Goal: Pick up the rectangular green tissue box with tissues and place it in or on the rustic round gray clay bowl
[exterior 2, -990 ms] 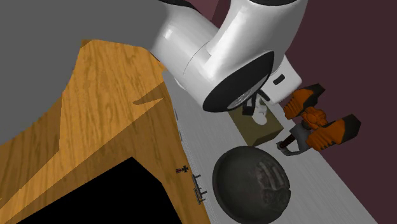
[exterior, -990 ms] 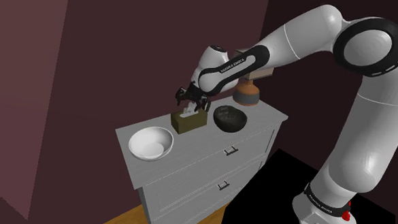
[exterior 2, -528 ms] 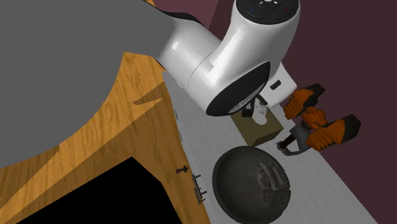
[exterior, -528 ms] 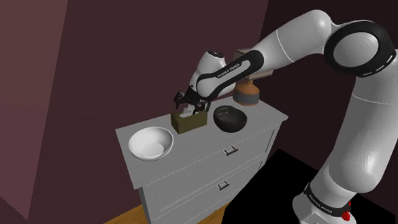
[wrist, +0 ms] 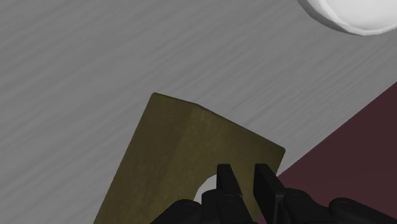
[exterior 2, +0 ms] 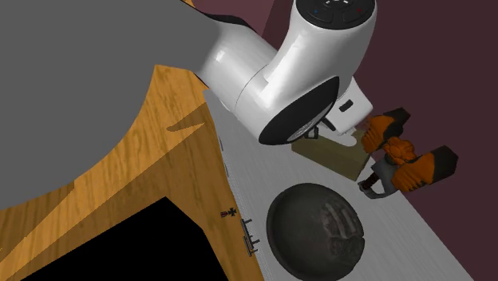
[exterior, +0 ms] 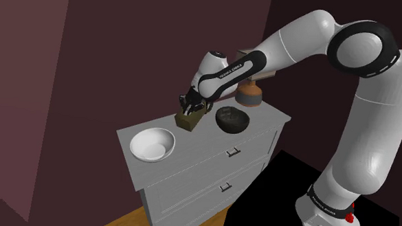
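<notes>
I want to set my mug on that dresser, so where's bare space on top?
Bare grey top lies between the white bowl and the olive tissue box, and along the dresser front edge before the dark bowl. That bowl's end is crowded: box, bowl and orange-brown object sit close.

White lettering on the black forearm band appears to read "FRANKA EMIKA", while the similar small lettering on the black base band cannot be read.

A grey chest of drawers carries a white bowl, a dark grey bowl and an orange-brown object
</notes>
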Available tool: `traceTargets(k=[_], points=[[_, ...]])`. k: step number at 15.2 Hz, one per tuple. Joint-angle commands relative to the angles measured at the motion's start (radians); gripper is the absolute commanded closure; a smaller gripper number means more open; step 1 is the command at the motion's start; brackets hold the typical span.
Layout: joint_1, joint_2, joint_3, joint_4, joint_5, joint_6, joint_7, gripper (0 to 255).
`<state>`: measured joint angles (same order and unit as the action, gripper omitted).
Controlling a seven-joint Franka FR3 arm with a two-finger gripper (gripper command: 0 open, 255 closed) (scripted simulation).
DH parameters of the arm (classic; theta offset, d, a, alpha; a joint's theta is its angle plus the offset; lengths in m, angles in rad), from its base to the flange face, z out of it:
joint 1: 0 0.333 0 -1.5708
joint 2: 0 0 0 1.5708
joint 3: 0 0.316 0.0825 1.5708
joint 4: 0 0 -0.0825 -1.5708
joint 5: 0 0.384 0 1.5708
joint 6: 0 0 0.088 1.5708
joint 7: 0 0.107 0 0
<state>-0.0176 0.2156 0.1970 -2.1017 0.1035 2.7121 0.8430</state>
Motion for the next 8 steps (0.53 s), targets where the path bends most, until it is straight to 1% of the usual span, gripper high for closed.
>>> traceTargets(k=[1,6,8], points=[[0.000,0.002,0.000,-0.001,0.000,-0.001,0.000,255],[0.000,0.001,0.000,-0.002,0.000,-0.001,0.000,255],[-0.001,-0.015,0.000,0.006,0.001,-0.025,0.001,255]])
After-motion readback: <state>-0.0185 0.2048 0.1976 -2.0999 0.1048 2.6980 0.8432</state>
